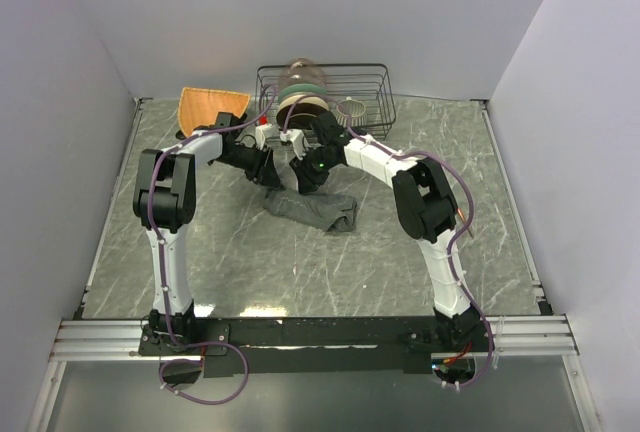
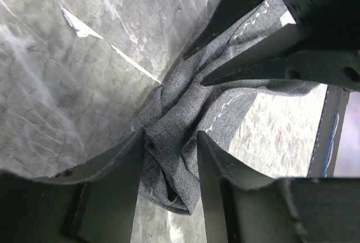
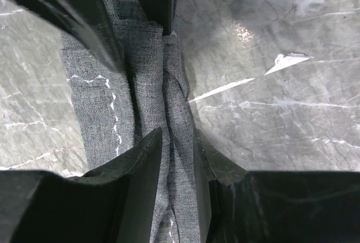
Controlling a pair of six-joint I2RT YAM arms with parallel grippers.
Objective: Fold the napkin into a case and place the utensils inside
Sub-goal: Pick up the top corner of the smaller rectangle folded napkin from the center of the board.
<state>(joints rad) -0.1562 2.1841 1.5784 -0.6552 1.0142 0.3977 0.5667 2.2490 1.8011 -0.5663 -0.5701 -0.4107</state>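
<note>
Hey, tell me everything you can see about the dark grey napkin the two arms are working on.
The napkin is a dark grey, matte woven cloth with pale stitching along one hem. It is crumpled, not yet a neat case, and lies bunched on the marbled table in front of the wire rack. One gathered ridge lies between the parted fingers of the right gripper. Another bunch sits between the fingers of the left gripper.

Even overhead light, glare on table (image 1: 265, 309) (wrist fg blurry)
</note>
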